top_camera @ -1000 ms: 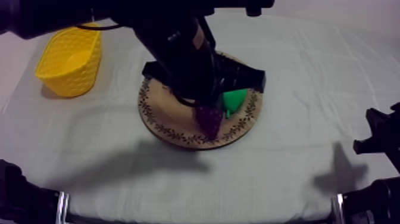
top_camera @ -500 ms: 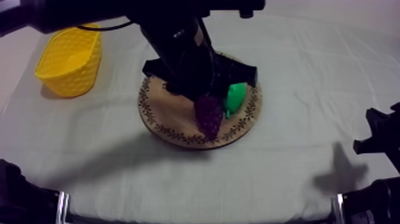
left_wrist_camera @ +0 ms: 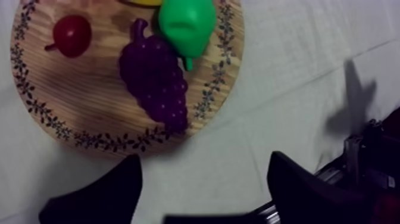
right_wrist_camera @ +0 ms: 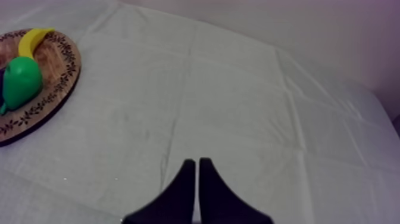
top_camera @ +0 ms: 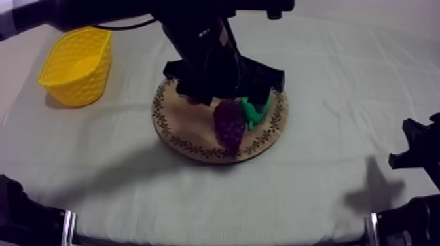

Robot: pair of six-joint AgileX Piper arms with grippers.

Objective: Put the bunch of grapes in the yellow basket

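Observation:
The purple bunch of grapes (left_wrist_camera: 156, 80) lies on the round wooden board (left_wrist_camera: 89, 95), its stem toward a green pear (left_wrist_camera: 186, 21). My left gripper (left_wrist_camera: 202, 184) hangs above the board's middle, open, fingers (left_wrist_camera: 95, 196) wide apart with nothing between them. From above, my left arm (top_camera: 209, 59) covers the board's far half, with the grapes (top_camera: 228, 124) and pear (top_camera: 256, 110) just in front of it. The yellow basket (top_camera: 77, 64) stands at the far left. My right gripper (right_wrist_camera: 194, 190) is shut, resting low at the right (top_camera: 419, 154).
A small red fruit (left_wrist_camera: 71, 34) and a banana (left_wrist_camera: 140, 2) also lie on the board. The banana (right_wrist_camera: 33, 39) and pear (right_wrist_camera: 21, 80) show on the board's rim side (right_wrist_camera: 56, 77) from the right arm. Bare cloth lies between board (top_camera: 190, 134) and basket.
My left gripper has opened from nearly shut to wide. The left arm has drawn back a little, so more of the grapes shows. The right arm has not moved.

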